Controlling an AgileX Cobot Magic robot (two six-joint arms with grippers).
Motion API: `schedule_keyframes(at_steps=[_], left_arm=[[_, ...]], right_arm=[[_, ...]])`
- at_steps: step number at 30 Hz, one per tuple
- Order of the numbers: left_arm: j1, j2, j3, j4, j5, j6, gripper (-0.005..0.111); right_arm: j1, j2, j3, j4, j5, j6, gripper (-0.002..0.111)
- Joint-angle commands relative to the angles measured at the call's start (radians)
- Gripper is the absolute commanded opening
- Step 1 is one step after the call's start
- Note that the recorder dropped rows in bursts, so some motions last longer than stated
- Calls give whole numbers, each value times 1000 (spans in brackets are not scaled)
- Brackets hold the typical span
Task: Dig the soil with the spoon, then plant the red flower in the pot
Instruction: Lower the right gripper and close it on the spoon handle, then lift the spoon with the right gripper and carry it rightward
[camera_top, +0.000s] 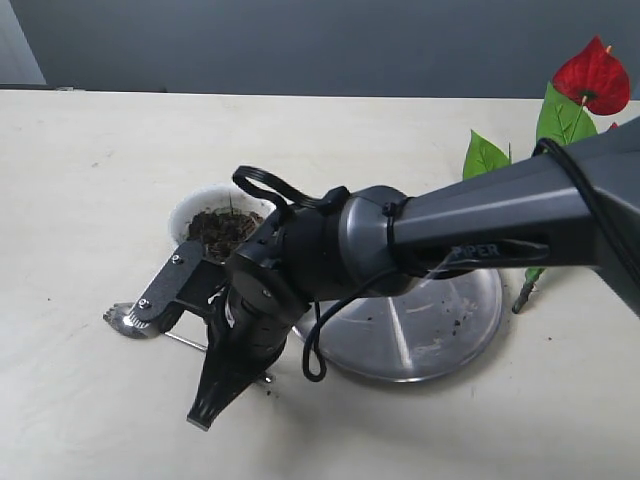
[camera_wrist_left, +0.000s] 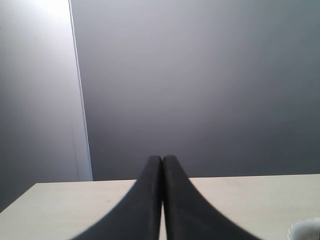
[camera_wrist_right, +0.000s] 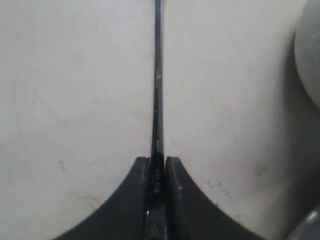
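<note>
My right gripper (camera_wrist_right: 158, 159) is shut on the thin handle of the silver spoon (camera_wrist_right: 158, 75), which runs straight out from the fingertips. In the exterior view the right arm (camera_top: 450, 230) reaches across to the left. Its black fingers (camera_top: 225, 370) cover part of the spoon (camera_top: 185, 341), whose bowl lies low over the table in front of the white pot (camera_top: 188, 212). Dark soil (camera_top: 222, 230) fills the pot. The red flower (camera_top: 592, 78) lies at the back right, its stem partly behind the arm. My left gripper (camera_wrist_left: 162, 158) is shut on nothing and points at the wall.
A round steel plate (camera_top: 450, 330) with a few soil crumbs lies right of the pot, partly under the right arm. The pot's side (camera_wrist_right: 309, 55) and the plate's rim (camera_wrist_right: 311, 225) show beside the spoon handle. The pot's rim (camera_wrist_left: 306, 230) shows near my left gripper.
</note>
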Motion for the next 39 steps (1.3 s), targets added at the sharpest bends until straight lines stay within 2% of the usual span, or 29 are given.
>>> schedule_keyframes(at_steps=[1, 16, 20, 23, 25, 28, 30, 34, 39], left_arm=[[-7, -2, -4, -7, -11, -7, 0], [-7, -2, -4, -7, -11, -7, 0], [-7, -2, -4, -7, -11, -7, 0], [-7, -2, -4, -7, -11, -7, 0], [-7, -2, -4, -7, -11, -7, 0], [-7, -2, -4, -7, -11, -7, 0], [-7, -2, -4, -7, -11, -7, 0], [-7, -2, -4, -7, -11, -7, 0], [-7, -2, -4, -7, -11, -7, 0]], right_arm=[[-3, 17, 4, 5, 37, -2, 0], [57, -181, 4, -13, 29, -15, 0], [59, -236, 4, -88, 52, -11, 0], [59, -287, 4, -219, 104, 110, 0], [59, -323, 4, -416, 175, 271, -1], [59, -363, 8, -707, 364, 532, -1], [59, -384, 18, -868, 513, 634, -1], [55, -413, 49, -956, 693, 640, -1], [-9, -438, 168, -906, 732, 607, -1]])
